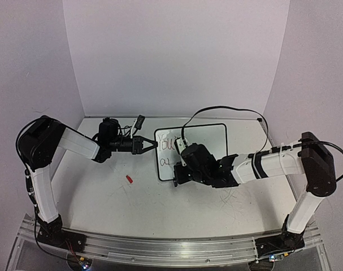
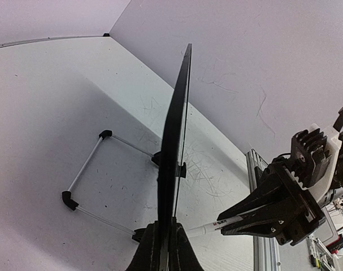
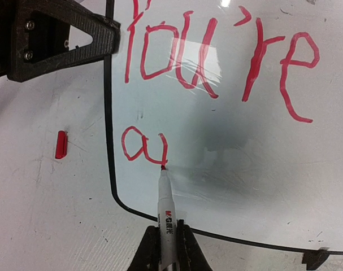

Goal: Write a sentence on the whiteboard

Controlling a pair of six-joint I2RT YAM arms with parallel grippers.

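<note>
whiteboard (image 3: 244, 169): glossy white, thin black frame, black feet; the sentence (image 3: 253, 62) on it is thin red handwriting, "You're" on top and an "a" and the start of a second letter below. marker (image 3: 166, 209): white barrel with black and red print, red tip; the small red piece (image 3: 60, 144) matches that red, against a grey-white table (image 3: 47, 214) covered in faint grey scribble scuffs. left pincer (image 1: 150, 145) and right pincer (image 3: 165, 243) are both matte black, arms (image 1: 78, 141) are white links with black joints, walls (image 1: 171, 56) plain pale lilac-white.
</note>
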